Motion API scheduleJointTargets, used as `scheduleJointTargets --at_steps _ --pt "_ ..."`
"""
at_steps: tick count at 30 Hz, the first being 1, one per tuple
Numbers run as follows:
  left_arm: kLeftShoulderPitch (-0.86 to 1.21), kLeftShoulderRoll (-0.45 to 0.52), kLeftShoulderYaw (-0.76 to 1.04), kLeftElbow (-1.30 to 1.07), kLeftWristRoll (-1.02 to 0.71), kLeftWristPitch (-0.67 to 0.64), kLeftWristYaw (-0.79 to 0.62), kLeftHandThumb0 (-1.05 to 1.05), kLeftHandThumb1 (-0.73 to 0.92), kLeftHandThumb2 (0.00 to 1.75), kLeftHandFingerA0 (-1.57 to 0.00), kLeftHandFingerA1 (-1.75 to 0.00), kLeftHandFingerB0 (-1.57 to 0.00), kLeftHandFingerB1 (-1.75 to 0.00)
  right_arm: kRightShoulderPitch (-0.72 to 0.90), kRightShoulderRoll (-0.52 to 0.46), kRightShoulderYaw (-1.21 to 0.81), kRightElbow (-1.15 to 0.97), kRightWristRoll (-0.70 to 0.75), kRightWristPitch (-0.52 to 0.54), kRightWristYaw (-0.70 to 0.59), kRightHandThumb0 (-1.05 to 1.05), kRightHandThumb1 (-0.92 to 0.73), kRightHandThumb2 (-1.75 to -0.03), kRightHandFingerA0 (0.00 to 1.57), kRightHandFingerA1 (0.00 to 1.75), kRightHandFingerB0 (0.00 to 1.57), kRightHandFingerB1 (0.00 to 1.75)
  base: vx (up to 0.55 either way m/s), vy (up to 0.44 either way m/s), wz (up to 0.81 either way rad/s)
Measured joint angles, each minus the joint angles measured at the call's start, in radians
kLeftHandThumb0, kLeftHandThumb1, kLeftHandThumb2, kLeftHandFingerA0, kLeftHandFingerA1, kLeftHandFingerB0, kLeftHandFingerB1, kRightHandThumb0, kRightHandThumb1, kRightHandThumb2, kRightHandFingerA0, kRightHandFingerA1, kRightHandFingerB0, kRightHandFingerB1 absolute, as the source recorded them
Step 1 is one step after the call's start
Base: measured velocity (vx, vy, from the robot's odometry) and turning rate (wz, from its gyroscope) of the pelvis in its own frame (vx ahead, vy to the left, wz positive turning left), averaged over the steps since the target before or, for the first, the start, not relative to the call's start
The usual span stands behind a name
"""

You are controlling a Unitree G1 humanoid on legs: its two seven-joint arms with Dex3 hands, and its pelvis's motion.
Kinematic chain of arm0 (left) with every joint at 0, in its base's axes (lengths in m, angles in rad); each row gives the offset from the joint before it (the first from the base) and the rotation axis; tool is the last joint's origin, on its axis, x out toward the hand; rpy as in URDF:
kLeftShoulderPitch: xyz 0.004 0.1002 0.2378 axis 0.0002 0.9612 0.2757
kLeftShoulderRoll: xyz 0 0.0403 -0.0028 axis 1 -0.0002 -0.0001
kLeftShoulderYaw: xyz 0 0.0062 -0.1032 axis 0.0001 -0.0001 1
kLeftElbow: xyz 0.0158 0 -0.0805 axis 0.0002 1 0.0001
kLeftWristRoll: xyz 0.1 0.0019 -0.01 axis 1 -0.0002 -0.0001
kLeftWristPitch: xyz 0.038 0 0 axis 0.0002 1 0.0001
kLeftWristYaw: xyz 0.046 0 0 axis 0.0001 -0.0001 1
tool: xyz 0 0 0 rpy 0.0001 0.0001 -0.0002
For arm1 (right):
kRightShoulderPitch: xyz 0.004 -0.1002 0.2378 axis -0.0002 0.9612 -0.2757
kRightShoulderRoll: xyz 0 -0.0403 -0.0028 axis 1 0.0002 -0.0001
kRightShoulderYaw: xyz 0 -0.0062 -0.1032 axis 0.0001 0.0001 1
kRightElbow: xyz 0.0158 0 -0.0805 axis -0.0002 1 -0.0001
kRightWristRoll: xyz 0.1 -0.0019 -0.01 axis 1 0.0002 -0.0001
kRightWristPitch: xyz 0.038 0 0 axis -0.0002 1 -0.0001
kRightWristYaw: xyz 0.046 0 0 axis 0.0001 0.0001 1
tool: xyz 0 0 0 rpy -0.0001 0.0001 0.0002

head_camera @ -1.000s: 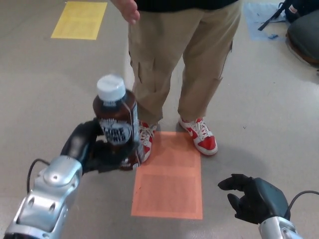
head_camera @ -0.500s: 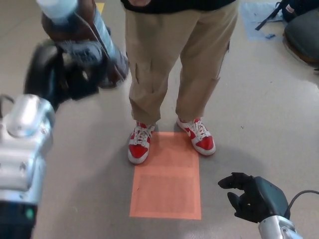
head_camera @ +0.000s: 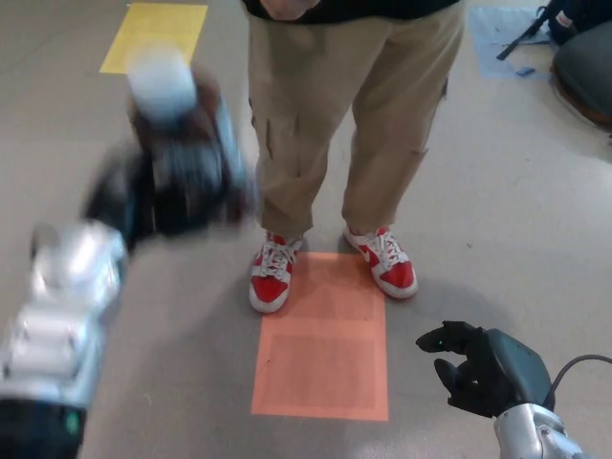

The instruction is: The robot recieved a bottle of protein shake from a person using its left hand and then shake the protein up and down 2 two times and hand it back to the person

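The protein shake bottle point(head_camera: 177, 120), brown with a white cap, shows blurred by motion at the upper left. My left hand point(head_camera: 158, 196) is shut on its lower body and holds it upright in the air. A person point(head_camera: 349, 115) in tan trousers and red-and-white shoes stands in front of me, just right of the bottle. My right hand point(head_camera: 473, 368) hangs low at the bottom right, open, with nothing in its curled fingers.
An orange floor mat point(head_camera: 325, 339) lies at the person's feet. A yellow mat point(head_camera: 153, 36) lies at the far left. A dark chair point(head_camera: 583, 62) and a blue sheet point(head_camera: 502, 33) are at the top right.
My left hand rose sharply with the bottle toward the top left, then came back down and to the right. The right hand stayed put.
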Motion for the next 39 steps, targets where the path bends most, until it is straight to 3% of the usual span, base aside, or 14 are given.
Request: scheduleJointTargets --at_steps 4,10,13,14,18,21,23,26,35,39 --pt "0.029 -0.017 -0.027 -0.015 -0.006 -0.001 -0.006 -0.13 0.82 0.64 -1.14 -0.84 -0.81 -0.81 0.000 0.000 -0.004 0.000 0.001 0.000 0.003 -0.25 -0.80 -0.64 0.84 0.54 0.78 0.45 0.00 0.000 0.00" --pt "0.235 -0.024 -0.177 0.144 0.053 -0.004 -0.019 -0.21 0.85 0.65 -1.09 -0.89 -0.77 -0.83 0.000 0.000 0.002 0.000 -0.002 0.001 0.003 -0.25 -0.82 -0.65 0.88 0.57 0.78 0.45 0.00 0.000 0.02" --pt "0.188 -0.015 -0.145 0.097 0.052 0.005 -0.025 -0.20 0.85 0.65 -1.10 -0.92 -0.78 -0.85 -0.007 -0.001 0.003 0.000 -0.003 0.001 0.003 -0.24 -0.79 -0.63 0.86 0.56 0.78 0.45 0.00 0.000 0.00" --pt "0.153 -0.013 -0.125 0.078 0.049 0.005 -0.026 -0.18 0.85 0.64 -1.03 -1.01 -0.78 -0.88 -0.009 -0.001 0.002 0.000 -0.003 0.001 0.003 -0.24 -0.78 -0.63 0.86 0.57 0.79 0.45 0.00 0.000 0.00" --pt "-0.007 -0.011 -0.035 -0.007 0.021 0.026 -0.024 -0.12 0.82 0.64 -0.96 -1.08 -0.79 -0.85 -0.009 0.000 0.000 0.000 -0.003 0.001 0.002 -0.26 -0.78 -0.64 0.86 0.54 0.80 0.45 0.00 0.000 0.00" --pt "-0.088 -0.018 0.008 -0.071 0.002 0.056 -0.019 -0.13 0.85 0.65 -1.11 -0.90 -0.78 -0.87 -0.009 0.000 -0.003 0.001 -0.003 0.003 0.002 -0.27 -0.79 -0.64 0.85 0.55 0.79 0.44 0.00 0.000 0.00" --pt "-0.088 -0.023 0.006 -0.067 -0.004 0.062 -0.021 -0.13 0.82 0.68 -1.15 -0.88 -0.80 -0.88 -0.009 0.000 -0.003 0.001 -0.003 0.004 0.002 -0.27 -0.79 -0.64 0.84 0.53 0.78 0.45 0.00 0.000 0.00" --pt "-0.035 -0.027 -0.028 -0.009 -0.001 0.063 -0.028 -0.15 0.81 0.68 -1.12 -0.90 -0.82 -0.87 -0.008 0.001 -0.004 0.001 -0.003 0.005 0.002 -0.25 -0.81 -0.65 0.84 0.62 0.77 0.44 0.00 0.000 0.00" --pt "-0.022 -0.038 -0.106 0.070 0.034 0.083 -0.027 -0.16 0.81 0.68 -1.12 -0.89 -0.79 -0.87 0.020 0.002 0.003 0.000 -0.006 0.005 0.001 -0.26 -0.78 -0.64 0.81 0.54 0.79 0.45 0.00 0.000 0.00" --pt "-0.040 -0.042 -0.125 0.101 0.041 0.097 -0.027 -0.16 0.80 0.71 -1.12 -0.90 -0.79 -0.90 0.038 0.002 0.006 0.000 -0.008 0.005 0.000 -0.25 -0.80 -0.64 0.84 0.59 0.79 0.45 0.00 0.000 0.00"
